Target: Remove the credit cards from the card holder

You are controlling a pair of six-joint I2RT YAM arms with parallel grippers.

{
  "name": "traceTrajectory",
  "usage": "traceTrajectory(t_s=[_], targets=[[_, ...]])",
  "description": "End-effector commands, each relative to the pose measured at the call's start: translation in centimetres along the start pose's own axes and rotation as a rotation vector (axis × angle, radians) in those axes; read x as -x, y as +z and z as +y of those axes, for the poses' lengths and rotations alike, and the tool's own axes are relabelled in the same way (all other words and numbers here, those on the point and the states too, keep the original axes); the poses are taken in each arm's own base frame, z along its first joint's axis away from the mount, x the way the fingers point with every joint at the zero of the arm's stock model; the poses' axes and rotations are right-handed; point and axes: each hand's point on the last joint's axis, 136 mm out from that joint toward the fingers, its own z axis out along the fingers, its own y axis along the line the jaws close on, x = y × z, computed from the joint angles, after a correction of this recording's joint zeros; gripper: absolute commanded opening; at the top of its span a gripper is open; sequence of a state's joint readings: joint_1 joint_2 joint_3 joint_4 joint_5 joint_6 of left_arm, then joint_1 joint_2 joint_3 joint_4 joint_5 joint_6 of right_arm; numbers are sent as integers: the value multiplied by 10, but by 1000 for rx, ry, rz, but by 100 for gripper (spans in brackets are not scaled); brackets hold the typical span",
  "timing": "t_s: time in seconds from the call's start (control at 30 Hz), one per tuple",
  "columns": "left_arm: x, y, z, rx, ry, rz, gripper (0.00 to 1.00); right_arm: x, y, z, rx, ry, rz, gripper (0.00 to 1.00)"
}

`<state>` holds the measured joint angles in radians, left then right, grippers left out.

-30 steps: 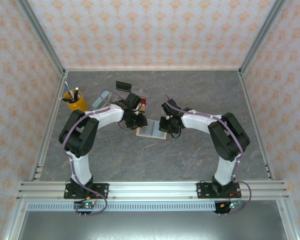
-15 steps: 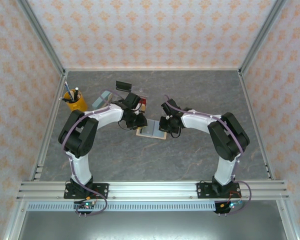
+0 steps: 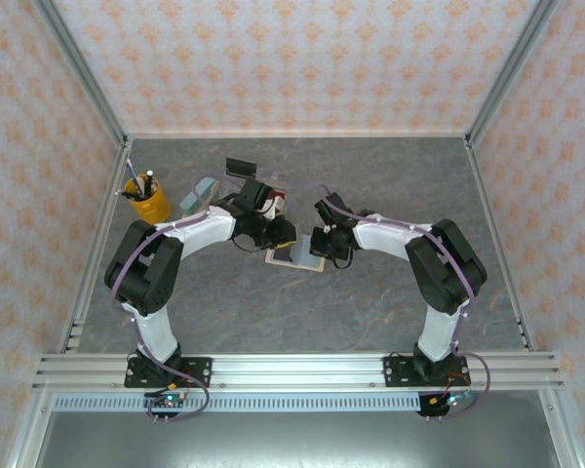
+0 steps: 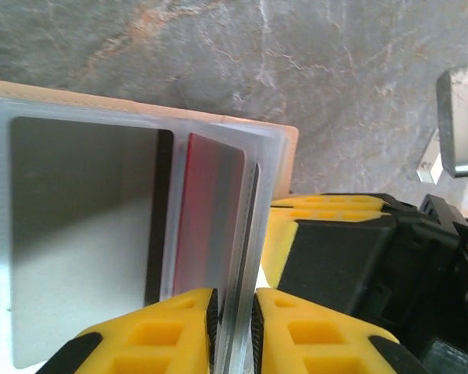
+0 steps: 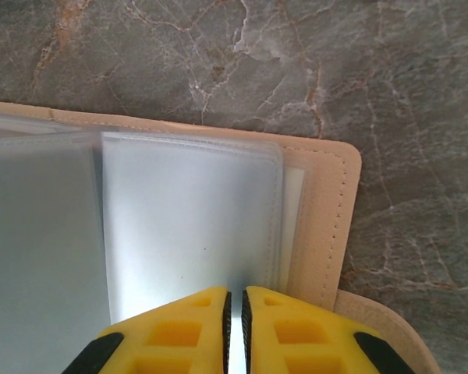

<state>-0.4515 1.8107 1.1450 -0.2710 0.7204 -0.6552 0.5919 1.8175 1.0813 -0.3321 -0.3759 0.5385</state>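
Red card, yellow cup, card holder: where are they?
red card (image 4: 208,226), left wrist view, its face behind the sleeve.
yellow cup (image 3: 156,208), top view, side wall.
card holder (image 5: 327,226), right wrist view, tan stitched border.

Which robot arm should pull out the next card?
Left, probably. The left gripper pinches a sleeve edge just beside the red card; the right gripper clamps an empty-looking sleeve of the card holder.

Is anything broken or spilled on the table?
Nothing looks broken or spilled. The card holder lies open. The left end effector and right end effector each pinch a clear sleeve. The red card sits straight in its pocket, and the yellow cup stands upright.
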Motion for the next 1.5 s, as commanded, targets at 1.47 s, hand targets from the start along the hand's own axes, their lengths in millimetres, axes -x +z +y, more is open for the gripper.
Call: traceTrajectory(t_s=[1.47], targets=[[7,47,25,60,-96,41,29,6,6,-11,-59,53,28,26]])
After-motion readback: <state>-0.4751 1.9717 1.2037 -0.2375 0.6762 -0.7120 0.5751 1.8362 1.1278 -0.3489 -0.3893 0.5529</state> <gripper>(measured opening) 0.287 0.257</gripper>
